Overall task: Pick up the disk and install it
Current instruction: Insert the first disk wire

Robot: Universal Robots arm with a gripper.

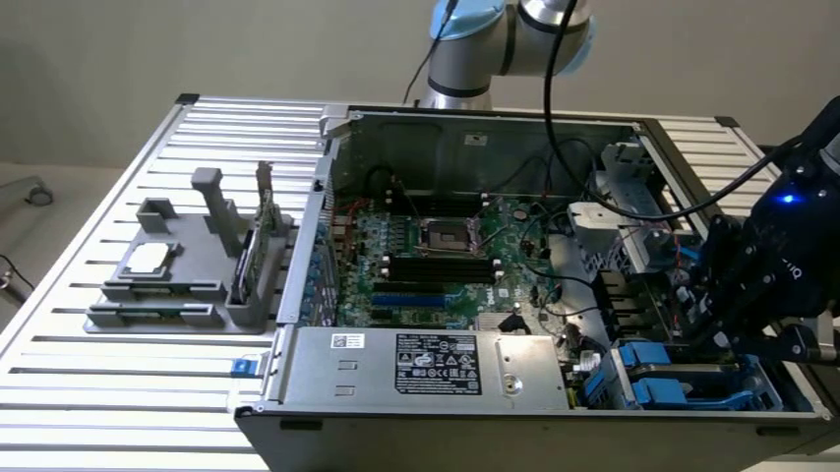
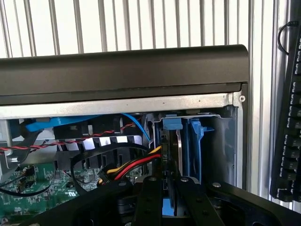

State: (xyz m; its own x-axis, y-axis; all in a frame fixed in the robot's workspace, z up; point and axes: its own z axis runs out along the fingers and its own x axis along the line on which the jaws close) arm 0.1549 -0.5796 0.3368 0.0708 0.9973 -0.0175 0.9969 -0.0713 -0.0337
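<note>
Jaws: narrow, with the two black fingers (image 2: 148,203) set against either side of the disk (image 2: 172,141) and blue carrier plastic showing between them (a grip, as far as the wrist view tells).
Disk: standing on edge in the drive bay, inside the corner of the computer case (image 1: 525,421), its blue tab toward the case's black outer wall.
Second carrier: another blue carrier (image 2: 195,141) stands upright just beside the disk in the same bay.
Cables: a red, yellow and black bundle (image 2: 136,165) runs across to the disk's side.
Arm: the arm (image 1: 499,39) rises behind the case, and its black end hangs over the bay at the exterior view's right.
Power-supply box: a grey power-supply box (image 1: 434,369) with a black-and-white sticker lies along the case's near wall, apart from the disk.
Motherboard: the green motherboard (image 1: 434,246) lies open in the middle of the case.
Tabletop: a slatted metal tabletop (image 1: 105,393) carries the case and, at the exterior view's left, a grey parts fixture (image 1: 184,285).
</note>
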